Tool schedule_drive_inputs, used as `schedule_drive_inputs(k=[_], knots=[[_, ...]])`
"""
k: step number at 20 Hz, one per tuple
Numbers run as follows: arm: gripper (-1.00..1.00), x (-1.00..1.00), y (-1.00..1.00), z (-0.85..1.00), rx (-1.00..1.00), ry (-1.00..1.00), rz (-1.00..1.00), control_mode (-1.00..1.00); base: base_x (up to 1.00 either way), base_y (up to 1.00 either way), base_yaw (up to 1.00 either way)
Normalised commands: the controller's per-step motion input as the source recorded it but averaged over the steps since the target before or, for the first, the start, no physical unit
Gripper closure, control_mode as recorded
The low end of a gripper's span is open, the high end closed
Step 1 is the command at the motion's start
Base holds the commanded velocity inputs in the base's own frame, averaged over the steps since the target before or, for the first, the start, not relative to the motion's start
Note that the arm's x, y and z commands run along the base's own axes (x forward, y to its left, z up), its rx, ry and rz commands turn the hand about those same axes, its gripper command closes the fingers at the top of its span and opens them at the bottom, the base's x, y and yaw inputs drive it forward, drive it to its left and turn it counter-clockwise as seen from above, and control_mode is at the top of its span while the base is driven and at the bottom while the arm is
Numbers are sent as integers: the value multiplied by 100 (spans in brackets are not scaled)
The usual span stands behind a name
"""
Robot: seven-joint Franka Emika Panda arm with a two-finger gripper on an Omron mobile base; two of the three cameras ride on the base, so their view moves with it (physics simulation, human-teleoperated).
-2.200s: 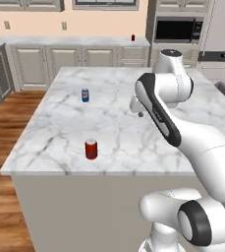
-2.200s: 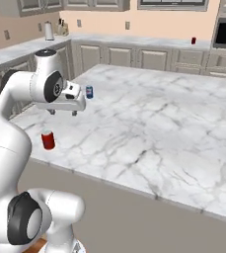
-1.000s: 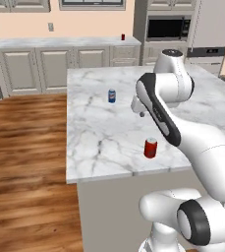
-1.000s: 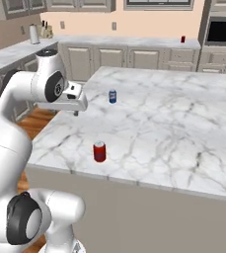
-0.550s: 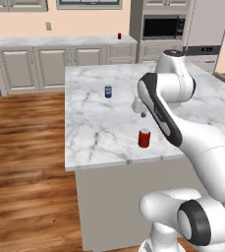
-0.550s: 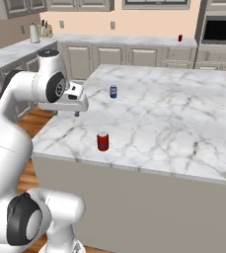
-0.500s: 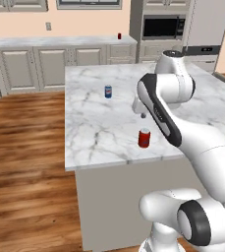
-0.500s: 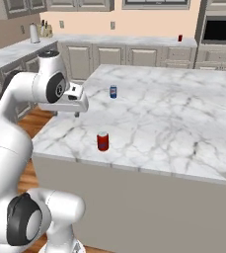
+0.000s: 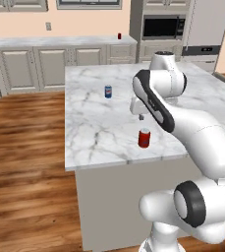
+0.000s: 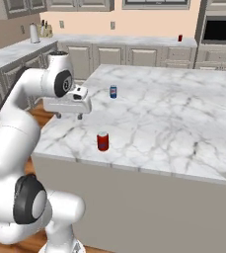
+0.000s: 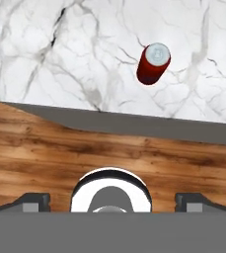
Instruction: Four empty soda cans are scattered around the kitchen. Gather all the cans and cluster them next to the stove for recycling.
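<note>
A red soda can (image 9: 144,138) (image 10: 102,141) (image 11: 153,64) stands upright near the front edge of the marble island. Farther back on the island is a blue soda can (image 9: 108,91) (image 10: 113,92). Another red can (image 9: 119,36) (image 10: 180,38) sits on the rear wall counter. My gripper (image 9: 140,117) (image 10: 69,116) (image 11: 115,200) hangs open and empty near the island's front edge. It points down, a short way from the red can and well above it. The stove is out of view.
The island top (image 9: 94,128) ends close to the red can, with wood floor (image 9: 25,162) beyond its edge. A built-in microwave (image 9: 163,27) and a fridge (image 9: 207,24) stand at the back. A white paper towel roll rests on the side counter.
The whole scene has shifted in both base views, so the base has driven. The near red can now lies closer to the arm. The arm's pose has shifted slightly, but the open jaws are unchanged.
</note>
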Motion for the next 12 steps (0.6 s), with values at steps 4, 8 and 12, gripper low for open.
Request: schedule_drive_inputs(k=[4,8,12], knots=[[-100,0,-6,-14,0,5,-2,-100,0,0,0],[-100,1,-12,-25,0,8,-7,-100,0,0,0],[-100,3,-15,-23,0,4,-9,-100,0,0,0]])
